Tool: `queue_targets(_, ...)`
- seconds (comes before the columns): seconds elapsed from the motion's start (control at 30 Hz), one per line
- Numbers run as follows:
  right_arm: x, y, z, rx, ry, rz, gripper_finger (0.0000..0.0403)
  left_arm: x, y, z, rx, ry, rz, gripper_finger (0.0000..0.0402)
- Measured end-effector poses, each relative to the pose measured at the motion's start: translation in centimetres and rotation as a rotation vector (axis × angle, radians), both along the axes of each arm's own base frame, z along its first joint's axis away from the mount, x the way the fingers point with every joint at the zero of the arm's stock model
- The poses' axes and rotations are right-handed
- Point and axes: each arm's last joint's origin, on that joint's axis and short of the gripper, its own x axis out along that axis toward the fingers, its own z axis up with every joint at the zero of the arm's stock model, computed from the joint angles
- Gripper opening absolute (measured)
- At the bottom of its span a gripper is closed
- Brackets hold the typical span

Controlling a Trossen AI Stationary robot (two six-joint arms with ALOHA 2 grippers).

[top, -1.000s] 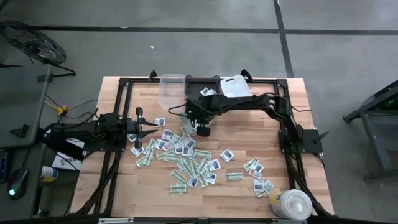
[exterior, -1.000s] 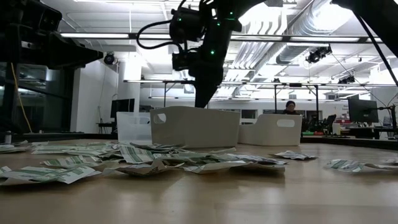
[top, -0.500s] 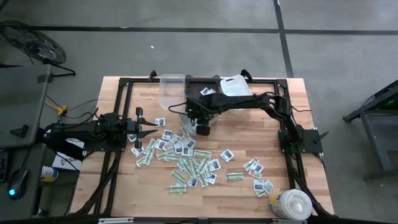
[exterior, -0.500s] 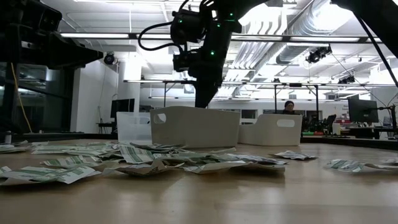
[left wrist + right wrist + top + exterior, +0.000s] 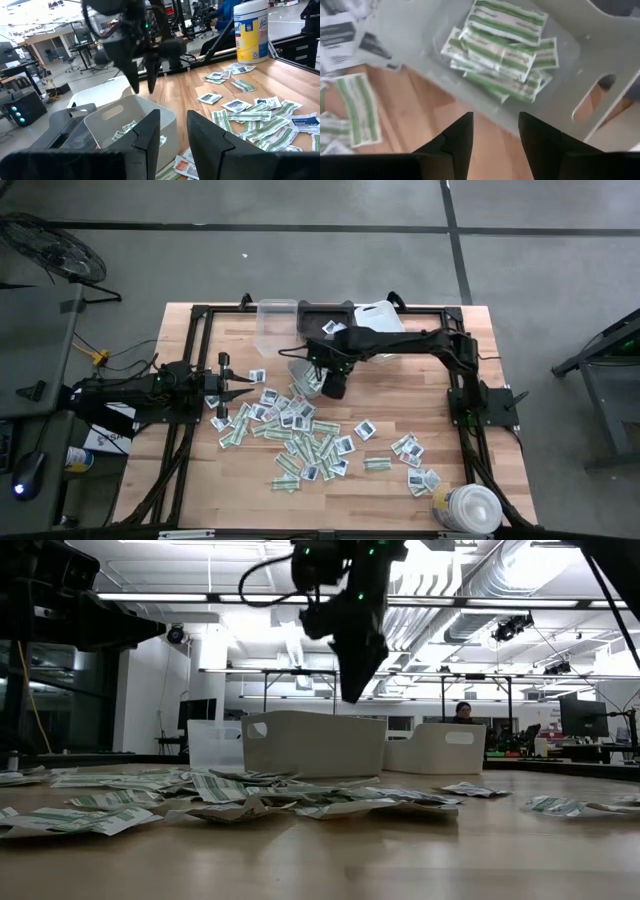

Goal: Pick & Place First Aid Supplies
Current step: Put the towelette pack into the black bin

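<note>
The dark two-fingered right gripper is being held raised above the wooden surface, just beside the translucent plastic bin, where narrow green-and-white strip packets are lying stacked. Its fingers are seen spread apart with nothing between them in its own wrist view. The first aid supplies still to be picked, a loose scatter of flat green-and-white strips and squarish white packets, are lying on the surface just below the gripper in the high view, toward the near edge of the surface; their long axes are pointing every way. The right arm is judged nearer to the middle of that scatter. It is being stretched out across the surface from its base, wrist turned downward. The dark left gripper is being kept raised at the scatter's left edge, fingers slightly parted around nothing.
</note>
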Motion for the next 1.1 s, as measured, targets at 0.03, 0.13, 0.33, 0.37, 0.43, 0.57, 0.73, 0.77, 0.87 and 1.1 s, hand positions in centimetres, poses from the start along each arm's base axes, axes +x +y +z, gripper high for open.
queue_targets(0.03, -0.2, 0.2, 0.2, 0.001, 0.008, 0.0, 0.0151, 0.0, 0.0, 0.0, 0.0, -0.001, 0.0, 0.0096)
queue_targets(0.13, -0.7, 0.7, 0.4, 0.008, 0.044, 0.011, 0.0148, 0.0, 0.0, 0.0, 0.0, 0.0, 0.0, 0.0096)
queue_targets(0.33, -1.0, 1.8, 0.3, 0.034, 0.084, 0.045, 0.0146, 0.0, 0.0, 0.0, 0.0, 0.0, 0.0, 0.0096)
queue_targets(0.37, -1.1, 2.1, 0.2, 0.046, 0.075, 0.056, 0.0147, 0.0, 0.0, 0.0, 0.0, 0.0, 0.0, 0.0096)
queue_targets(0.43, -1.7, 2.8, -0.5, 0.083, 0.05, 0.084, 0.0149, 0.0, 0.0, 0.0, 0.0, 0.0, 0.0, 0.0096)
queue_targets(0.57, -3.8, 4.0, -1.8, 0.129, 0.002, 0.105, 0.0149, 0.0, 0.0, 0.0, 0.0, 0.0, 0.0, 0.0096)
queue_targets(0.73, -7.0, 5.1, -2.9, 0.177, -0.014, 0.163, 0.0149, 0.0, 0.0, 0.0, 0.0, 0.0, 0.0, 0.0096)
queue_targets(0.77, -7.5, 5.3, -3.1, 0.181, -0.022, 0.195, 0.0148, 0.0, 0.0, 0.0, 0.0, 0.0, 0.0, 0.0096)
queue_targets(0.87, -8.9, 5.9, -4.1, 0.202, -0.042, 0.301, 0.0145, 0.0, 0.0, 0.0, 0.0, 0.0, 0.0, 0.0096)
queue_targets(1.1, -10.4, 7.1, -6.8, 0.193, -0.059, 0.457, 0.0147, 0.0, 0.0, 0.0, 0.0, 0.0, 0.0, 0.0096)
